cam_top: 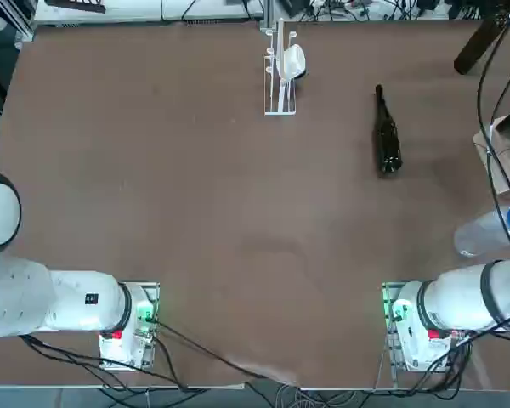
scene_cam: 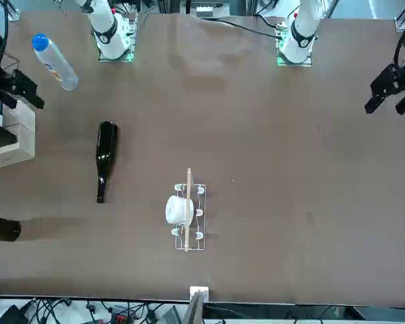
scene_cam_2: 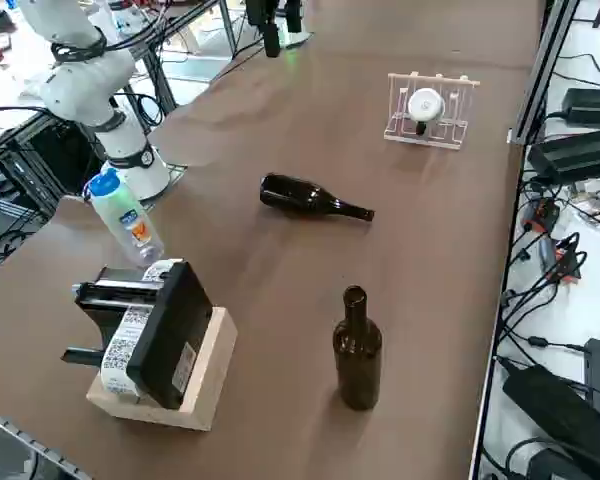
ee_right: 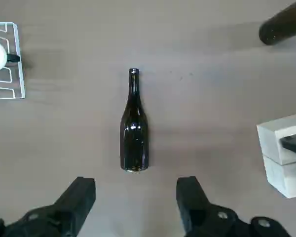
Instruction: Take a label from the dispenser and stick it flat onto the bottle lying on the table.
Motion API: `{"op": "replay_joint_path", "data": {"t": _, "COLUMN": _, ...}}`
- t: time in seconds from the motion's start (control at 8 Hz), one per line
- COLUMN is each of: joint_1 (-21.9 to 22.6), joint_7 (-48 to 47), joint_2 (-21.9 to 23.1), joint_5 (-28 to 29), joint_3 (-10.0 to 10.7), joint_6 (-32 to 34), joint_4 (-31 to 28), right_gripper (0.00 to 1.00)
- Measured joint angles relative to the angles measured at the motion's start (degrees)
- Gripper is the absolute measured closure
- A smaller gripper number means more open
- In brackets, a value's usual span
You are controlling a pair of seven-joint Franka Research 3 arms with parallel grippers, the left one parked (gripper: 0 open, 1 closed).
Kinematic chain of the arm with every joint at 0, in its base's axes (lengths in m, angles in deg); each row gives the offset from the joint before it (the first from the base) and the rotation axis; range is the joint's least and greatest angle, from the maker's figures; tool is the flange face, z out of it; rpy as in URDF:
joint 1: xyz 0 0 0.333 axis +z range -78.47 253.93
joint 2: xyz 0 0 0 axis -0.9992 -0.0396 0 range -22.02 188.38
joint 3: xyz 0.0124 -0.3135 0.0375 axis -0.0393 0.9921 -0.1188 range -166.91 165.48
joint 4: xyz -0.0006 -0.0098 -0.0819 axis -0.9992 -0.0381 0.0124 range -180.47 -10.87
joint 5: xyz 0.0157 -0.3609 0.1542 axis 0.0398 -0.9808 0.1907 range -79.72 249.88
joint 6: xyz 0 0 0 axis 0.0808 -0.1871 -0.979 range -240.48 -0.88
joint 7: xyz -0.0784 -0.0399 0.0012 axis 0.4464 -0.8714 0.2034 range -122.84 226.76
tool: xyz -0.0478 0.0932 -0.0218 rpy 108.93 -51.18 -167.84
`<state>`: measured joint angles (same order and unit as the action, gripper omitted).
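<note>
Brown, smooth tabletop (scene_cam_2: pixel 270 270) spreads beneath the right gripper (ee_right: pixel 136 181), whose fingers stand wide apart. Dark squares of code and small print cover the white label strip (scene_cam_2: pixel 127 345) on the black dispenser (scene_cam_2: pixel 158 335), off to the gripper's right on a pale block (scene_cam_2: pixel 215 365); the words are too small to read. Near the dispenser, on the side toward the arm's base, the clear bottle (scene_cam_2: pixel 127 217) with a blue cap wears a label with an orange patch. Well in from the table's edges, the dark bottle (ee_right: pixel 134 133) lies ahead of the gripper, lined up with the gap between its fingers and apart from them, neck pointing away. Brown surface separates it from the white wire rack (cam_top: pixel 280 85), ahead and left, and the upright brown bottle (scene_cam_2: pixel 357 350), ahead and right. Its nearly black glass is glossy, with bright glints at the shoulder.
</note>
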<state>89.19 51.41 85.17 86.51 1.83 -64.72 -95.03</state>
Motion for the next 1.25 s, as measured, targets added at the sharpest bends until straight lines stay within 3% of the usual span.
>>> {"op": "replay_joint_path", "data": {"t": 0.62, "joint_1": 0.1, "joint_7": 0.1, "joint_2": 0.0, "joint_5": -1.2, "joint_3": 0.1, "joint_6": 1.7, "joint_4": 0.8, "right_gripper": 0.00}}
{"op": "replay_joint_path", "data": {"t": 0.88, "joint_1": 0.7, "joint_7": 0.1, "joint_2": -0.2, "joint_5": -9.4, "joint_3": 0.0, "joint_6": 2.7, "joint_4": -0.9, "right_gripper": 0.00}}
{"op": "replay_joint_path", "data": {"t": 1.25, "joint_1": 2.3, "joint_7": 0.1, "joint_2": -0.5, "joint_5": -23.4, "joint_3": -0.3, "joint_6": 1.8, "joint_4": -8.8, "right_gripper": 0.00}}
